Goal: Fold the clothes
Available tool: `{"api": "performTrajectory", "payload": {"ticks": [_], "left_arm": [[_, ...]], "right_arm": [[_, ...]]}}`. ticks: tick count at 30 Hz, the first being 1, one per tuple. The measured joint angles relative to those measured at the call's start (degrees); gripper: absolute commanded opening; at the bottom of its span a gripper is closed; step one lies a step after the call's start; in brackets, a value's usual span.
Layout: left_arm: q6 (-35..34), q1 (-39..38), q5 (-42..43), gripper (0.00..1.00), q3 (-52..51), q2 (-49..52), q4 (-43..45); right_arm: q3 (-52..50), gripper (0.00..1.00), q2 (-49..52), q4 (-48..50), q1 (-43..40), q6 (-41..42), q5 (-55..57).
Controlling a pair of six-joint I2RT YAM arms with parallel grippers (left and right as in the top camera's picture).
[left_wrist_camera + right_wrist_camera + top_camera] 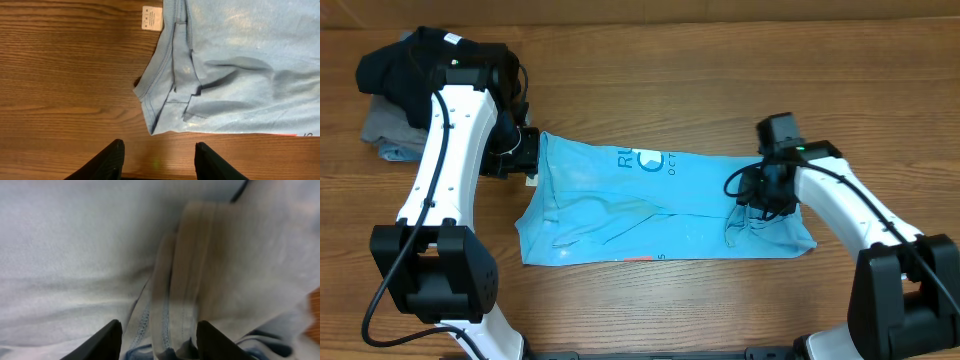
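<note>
L tool (159, 150) parted, empty, over counter (65, 75) by T-shirt (240, 65) | R tool (157, 330) in its folds, I can't tell grip

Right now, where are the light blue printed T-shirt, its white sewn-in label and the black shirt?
Light blue printed T-shirt (600, 190): overhead view, bare middle panel.
White sewn-in label (151, 18): left wrist view, label's centre.
Black shirt (390, 75): overhead view, crumpled top.

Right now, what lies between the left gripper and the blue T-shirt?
Only a strip of bare wooden table separates the left gripper from the T-shirt; the left wrist view shows it.
</note>
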Motion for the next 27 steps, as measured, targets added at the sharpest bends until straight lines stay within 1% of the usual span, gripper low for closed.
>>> {"api": "performTrajectory", "payload": {"ticks": [3,6,11,12,13,14,15,19,22,25,26,27], "left_arm": [[0.00,0.00,0.00,0.48,0.00,0.00,-0.02],[0.00,0.00,0.02,0.49,0.00,0.00,-0.02],[0.00,0.00,0.07,0.49,0.00,0.00,-0.04],[0.00,0.00,0.11,0.49,0.00,0.00,-0.07],[0.00,0.00,0.20,0.49,0.00,0.00,-0.07],[0.00,0.00,0.22,0.49,0.00,0.00,-0.07],[0.00,0.00,0.24,0.49,0.00,0.00,-0.07],[0.00,0.00,0.39,0.48,0.00,0.00,-0.09],[0.02,0.00,0.42,0.49,0.00,0.00,-0.11],[0.02,0.00,0.44,0.49,0.00,0.00,-0.11],[0.02,0.00,0.44,0.49,0.00,0.00,-0.11],[0.02,0.00,0.42,0.49,0.00,0.00,-0.11]], "right_arm": [[1.55,0.57,0.00,-0.42,2.97,1.33,5.20],[2.10,0.56,0.24,0.74,5.05,2.91,9.57],[2.40,0.56,3.85,1.79,5.22,5.73,13.57],[2.40,0.54,4.63,2.03,5.22,6.14,13.94],[2.40,0.49,5.64,2.43,5.22,6.51,14.21],[2.40,0.42,6.29,2.71,5.22,6.86,14.38],[2.40,0.30,6.80,3.04,5.22,7.19,14.62],[2.45,0.11,7.32,3.69,5.22,8.11,15.04],[3.04,0.04,7.32,3.67,5.22,8.92,14.95],[5.07,0.04,7.32,3.74,5.22,8.11,13.55],[6.08,0.07,7.32,3.69,5.22,7.39,12.31],[6.91,0.13,7.32,3.76,5.22,6.58,11.04]]}}
